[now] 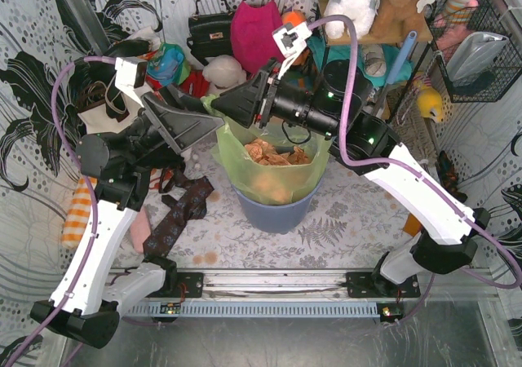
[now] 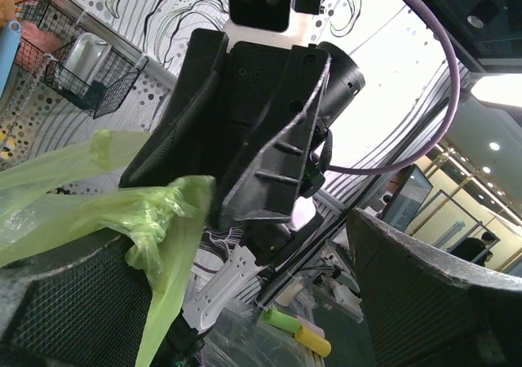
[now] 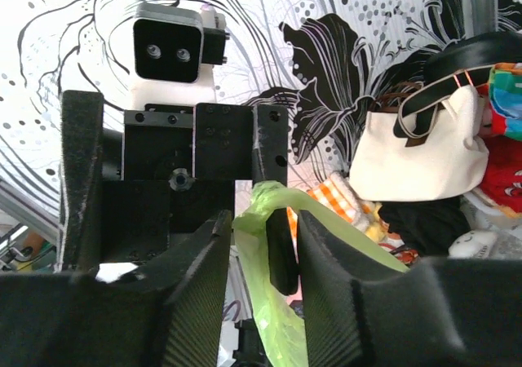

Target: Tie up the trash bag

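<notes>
One trash bag [image 1: 281,167] stood upright in the single round bin [image 1: 273,212] at the middle of the counter [image 1: 342,220]. Its long axis ran straight up and its open mouth faced the ceiling. Its rim stood up above the bin's edge, and the far left corner was drawn up into a narrow strip. Two arms met at that corner. The left tool [image 1: 208,130] was spread wide, with a fold of green plastic draped over one of its fingers [image 2: 65,302] and the other finger well apart from it. The right tool [image 1: 222,106] pointed left, its jaws standing close on either side of the strip. Whether they actually pinched the plastic could not be told. Only the top view showed the bin, the mouth of the bag and the crumpled paper [image 1: 273,153] inside it; neither wrist view reached them. The right wrist view alone showed the strip running lengthwise between the jaws, with one of the left tool's fingers just beside it and one cream tote [image 3: 416,155] behind. The left wrist view and the top view showed one wire basket [image 2: 90,77] on the wall.
</notes>
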{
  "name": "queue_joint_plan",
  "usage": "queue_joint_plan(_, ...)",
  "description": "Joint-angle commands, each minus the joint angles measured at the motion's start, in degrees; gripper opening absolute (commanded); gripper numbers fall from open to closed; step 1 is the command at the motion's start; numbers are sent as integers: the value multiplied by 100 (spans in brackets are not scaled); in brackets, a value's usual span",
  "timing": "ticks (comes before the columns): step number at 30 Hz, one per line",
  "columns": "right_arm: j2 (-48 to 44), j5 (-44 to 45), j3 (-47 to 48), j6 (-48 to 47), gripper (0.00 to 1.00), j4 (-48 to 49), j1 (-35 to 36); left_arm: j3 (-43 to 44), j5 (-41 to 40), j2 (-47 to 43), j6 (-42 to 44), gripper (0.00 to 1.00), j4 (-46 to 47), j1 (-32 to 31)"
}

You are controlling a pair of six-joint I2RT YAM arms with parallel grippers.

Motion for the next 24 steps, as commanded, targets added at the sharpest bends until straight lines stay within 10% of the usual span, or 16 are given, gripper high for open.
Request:
queue_joint_plan(1, 51, 160, 229, -169, 33, 56, 41, 187, 56, -27, 125, 97, -24, -9)
queue_joint_plan(10, -256, 467, -199, -238, 0, 319, 42, 557, -205, -72, 1261, 98, -1811, -10)
queue_joint_plan(17, -419, 695, -316, -325, 0, 272, 46, 1628, -988, -229, 2620, 99, -4057, 4)
queue_joint_plan(24, -485, 781, -304, -407, 0, 225, 40, 2197, -1031, -164, 2442, 98, -4250, 0)
